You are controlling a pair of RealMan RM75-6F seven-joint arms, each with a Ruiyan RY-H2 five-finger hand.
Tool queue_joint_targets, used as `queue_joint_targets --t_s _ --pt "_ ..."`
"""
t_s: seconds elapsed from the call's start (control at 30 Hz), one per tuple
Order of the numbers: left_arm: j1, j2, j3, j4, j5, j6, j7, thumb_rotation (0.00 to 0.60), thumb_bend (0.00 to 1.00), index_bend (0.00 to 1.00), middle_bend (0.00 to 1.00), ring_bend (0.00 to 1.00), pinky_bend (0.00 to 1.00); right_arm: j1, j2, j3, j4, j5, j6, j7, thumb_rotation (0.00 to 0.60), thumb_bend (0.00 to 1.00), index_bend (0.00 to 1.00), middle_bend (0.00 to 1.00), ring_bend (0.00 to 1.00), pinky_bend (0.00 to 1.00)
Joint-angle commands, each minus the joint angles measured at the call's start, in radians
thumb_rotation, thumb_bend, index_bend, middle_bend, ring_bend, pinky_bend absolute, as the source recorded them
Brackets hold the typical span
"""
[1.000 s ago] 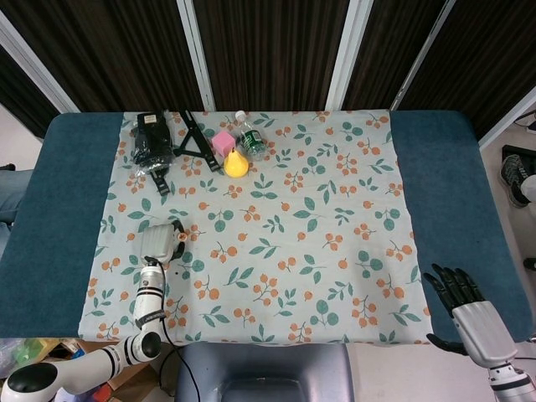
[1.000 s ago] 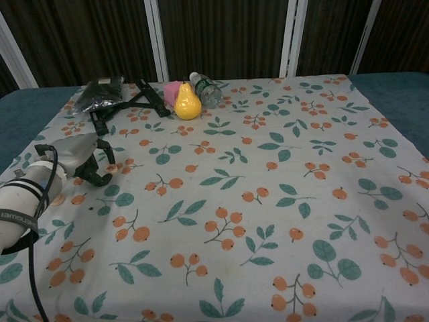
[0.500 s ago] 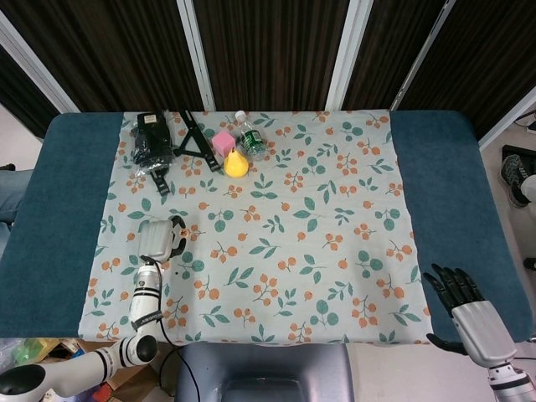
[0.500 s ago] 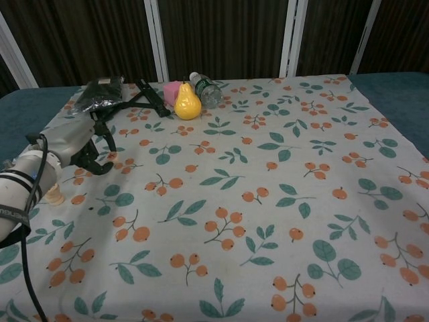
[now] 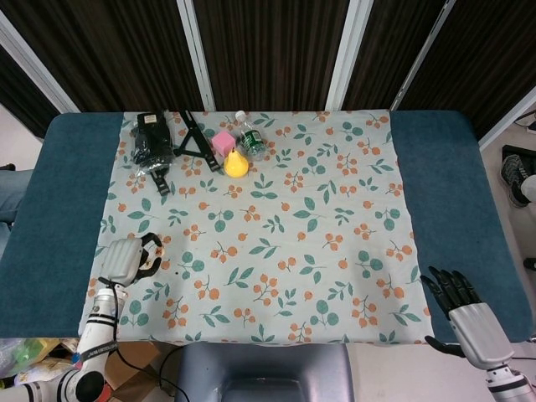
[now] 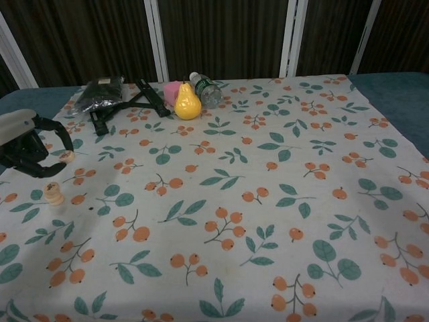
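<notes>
My head camera looks almost straight down from high above the floral tablecloth (image 5: 276,226), taking in all of it. My chest camera sits low at the near edge, facing across toward the yellow pear (image 6: 188,102) at the far side. Both views share the cloth and pear.

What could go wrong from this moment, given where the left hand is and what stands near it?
The left hand hovers with curled fingers just above a small tan peg standing on the cloth; a low move might tip it. The peg is near the cloth's left edge, so it may roll off. The right hand sits past the table's near corner.
</notes>
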Motion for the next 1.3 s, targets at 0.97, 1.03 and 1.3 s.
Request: queue_joint_targets --t_s 0.97,1.03,1.3 --pt "0.038 -0.045 0.041 0.16 0.018 -0.031 -0.074 0.6 0.4 0.44 1.0 1.0 1.0 0.002 -0.009 0.004 -0.003 0.009 -0.01 -0.018 0.6 0.2 0.0 0.0 0.0 0.05" --pt "0.04 -0.044 0.042 0.16 0.019 -0.033 -0.076 0.6 0.4 0.44 1.0 1.0 1.0 0.002 -0.009 0.003 -0.003 0.008 -0.009 -0.019 0.6 0.2 0.0 0.0 0.0 0.05" --pt "0.041 -0.041 0.041 0.16 0.014 -0.04 -0.069 0.6 0.4 0.41 1.0 1.0 1.0 0.002 -0.009 0.003 -0.003 0.006 -0.007 -0.018 0.6 0.2 0.0 0.0 0.0 0.05"
